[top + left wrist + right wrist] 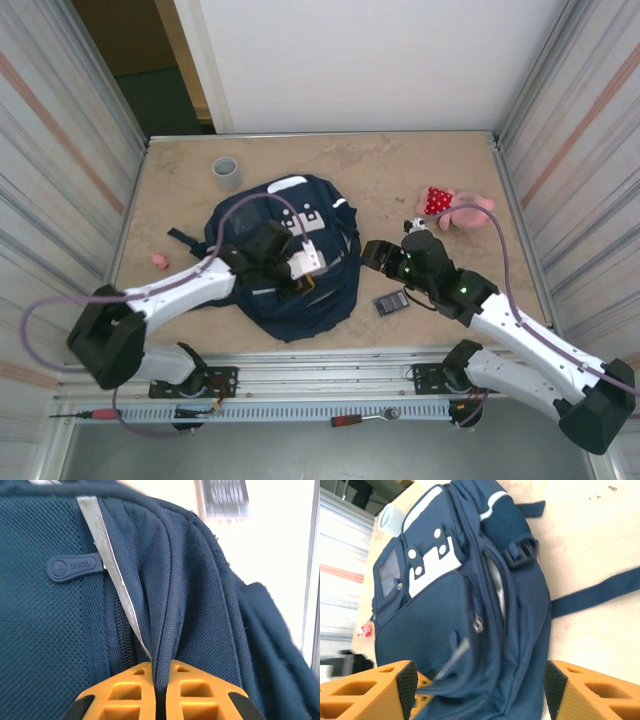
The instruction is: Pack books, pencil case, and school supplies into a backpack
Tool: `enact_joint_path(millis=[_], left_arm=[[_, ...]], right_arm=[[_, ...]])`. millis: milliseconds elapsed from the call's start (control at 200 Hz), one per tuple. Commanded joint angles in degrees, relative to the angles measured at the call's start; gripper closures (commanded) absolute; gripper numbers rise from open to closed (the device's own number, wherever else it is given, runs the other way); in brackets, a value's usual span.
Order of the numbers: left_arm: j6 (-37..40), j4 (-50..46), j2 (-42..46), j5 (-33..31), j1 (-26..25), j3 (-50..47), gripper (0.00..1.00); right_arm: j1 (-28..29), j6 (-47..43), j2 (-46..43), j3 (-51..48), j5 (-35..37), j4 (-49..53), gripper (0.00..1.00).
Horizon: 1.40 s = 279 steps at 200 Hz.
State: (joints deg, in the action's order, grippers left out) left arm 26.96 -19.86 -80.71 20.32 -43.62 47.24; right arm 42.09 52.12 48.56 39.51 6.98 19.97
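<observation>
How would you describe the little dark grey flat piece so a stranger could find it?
Start at the big navy backpack in the middle of the table. Just off its right edge, beside the right arm, lies the dark grey flat piece. It is rectangular and grid-faced, unlike the pink and red plush toy farther back.

arms (170, 290): white, black joints | end effector fingers (360, 695): orange | cables (505, 262): purple

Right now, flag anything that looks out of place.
A pink and red plush toy lies on the table's right side, odd for a school pack-up. The left gripper pinches a backpack fold.
</observation>
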Motion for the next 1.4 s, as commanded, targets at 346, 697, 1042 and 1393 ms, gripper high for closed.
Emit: enact_joint_path(millis=[346, 697, 1042, 1393], left_arm=[[-12.11, -1.31, 8.15, 4.19, 6.01, 5.11, 0.32], [-34.32, -2.94, 26.16, 4.57, 26.56, -4.44, 0.27], [-44.14, -3.15, 30.28, 6.14, 37.55, -11.04, 0.27], [-23.77, -8.48, 26.68, 5.99, 38.59, -5.65, 0.28]], right_arm=[[10.49, -37.02, 5.18, 5.31, 2.97, 0.17, 0.29], [28.80, -65.58, 38.52, 26.09, 6.89, 11.16, 0.25], [33.42, -76.03, 54.60, 32.14, 4.24, 17.39, 0.27], [29.64, -79.36, 42.88, 27.77, 5.65, 15.96, 1.00]])
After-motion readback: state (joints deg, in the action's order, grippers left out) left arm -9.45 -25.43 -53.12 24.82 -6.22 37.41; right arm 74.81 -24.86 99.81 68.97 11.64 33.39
